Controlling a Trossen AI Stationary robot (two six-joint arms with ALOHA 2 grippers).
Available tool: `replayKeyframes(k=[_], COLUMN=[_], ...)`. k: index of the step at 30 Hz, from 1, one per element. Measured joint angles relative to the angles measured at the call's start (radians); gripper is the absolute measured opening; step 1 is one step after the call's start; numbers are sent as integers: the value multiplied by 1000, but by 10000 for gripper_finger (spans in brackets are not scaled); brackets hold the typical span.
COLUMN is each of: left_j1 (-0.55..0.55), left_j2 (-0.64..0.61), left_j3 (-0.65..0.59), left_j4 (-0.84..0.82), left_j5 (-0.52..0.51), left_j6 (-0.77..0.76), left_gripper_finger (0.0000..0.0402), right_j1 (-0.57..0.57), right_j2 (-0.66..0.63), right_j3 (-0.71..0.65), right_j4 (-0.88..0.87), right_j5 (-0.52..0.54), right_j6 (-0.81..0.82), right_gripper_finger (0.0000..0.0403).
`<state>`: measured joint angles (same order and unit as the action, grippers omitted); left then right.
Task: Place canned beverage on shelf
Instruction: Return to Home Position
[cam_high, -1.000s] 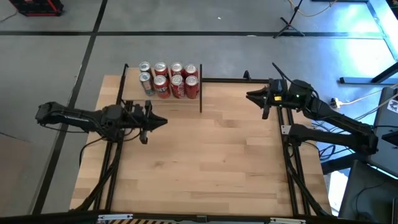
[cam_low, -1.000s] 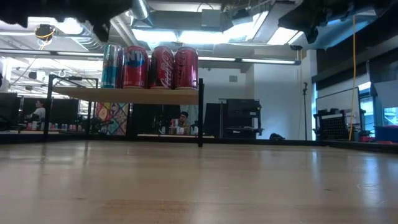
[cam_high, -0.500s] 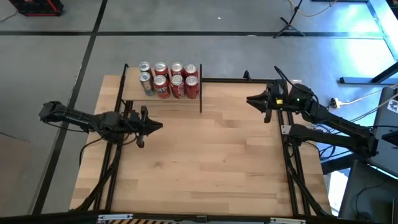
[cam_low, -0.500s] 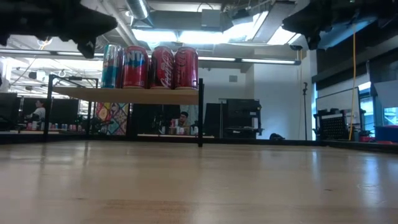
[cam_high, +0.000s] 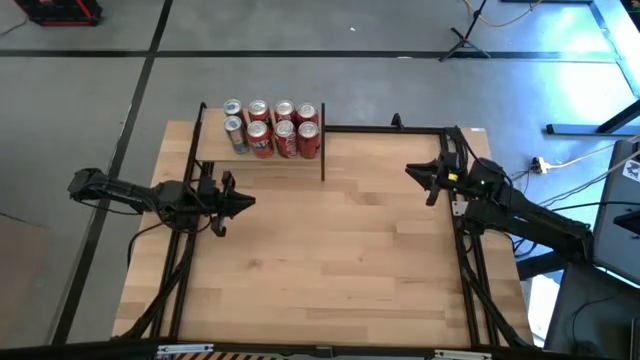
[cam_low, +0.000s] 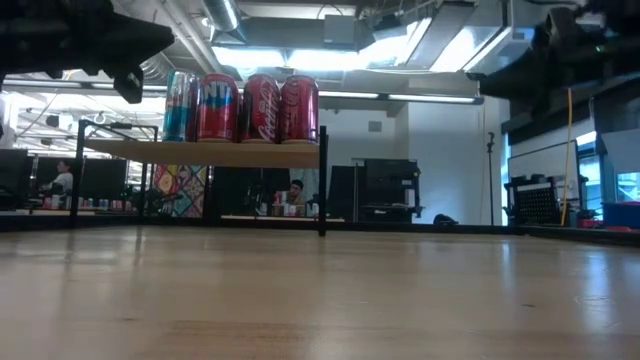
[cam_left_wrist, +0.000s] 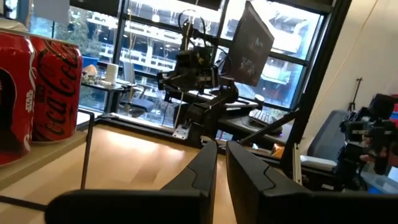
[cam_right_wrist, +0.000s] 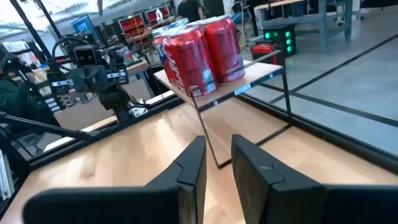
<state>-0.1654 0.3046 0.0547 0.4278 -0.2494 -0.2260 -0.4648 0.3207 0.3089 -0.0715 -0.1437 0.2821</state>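
Seemingly all 8 cans (cam_high: 261, 138) stand on the shelf (cam_high: 262, 168). Left gripper (cam_high: 249, 203) and right gripper (cam_high: 409, 170) hang clear of it, the left closed, the right part open, both empty.

Bare wood right across the middle and near edge of the table (cam_high: 330, 260), plenty of room to pass. The far left corner is blocked: the shelf (cam_high: 262, 163) stands there on black posts, with cans (cam_high: 272, 128) packed two rows deep. The left gripper (cam_high: 247, 203) hangs by the left edge and the right gripper (cam_high: 410, 170) by the right edge.
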Motion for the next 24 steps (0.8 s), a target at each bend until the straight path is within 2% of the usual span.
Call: replayKeyframes(k=[5,9,14,20,24], left_j1=[0,0,0,0,0], left_j2=[0,0,0,1,-6], left_j3=[0,0,0,-2,-48], left_j4=[0,0,-1,-49,-23], left_j5=[0,0,0,-11,-20], left_j6=[6,39,53,61,96], left_gripper_finger=[27,27,27,27,27], right_j1=[1,1,1,1,1], right_j2=[-110,-155,-160,-161,-161], right_j3=[-114,-207,-299,-301,-301], right_j4=[27,148,260,183,132], right_j5=[0,-5,-86,-83,-84], right_j6=[42,56,84,81,78], right_gripper_finger=[69,69,69,69,69])
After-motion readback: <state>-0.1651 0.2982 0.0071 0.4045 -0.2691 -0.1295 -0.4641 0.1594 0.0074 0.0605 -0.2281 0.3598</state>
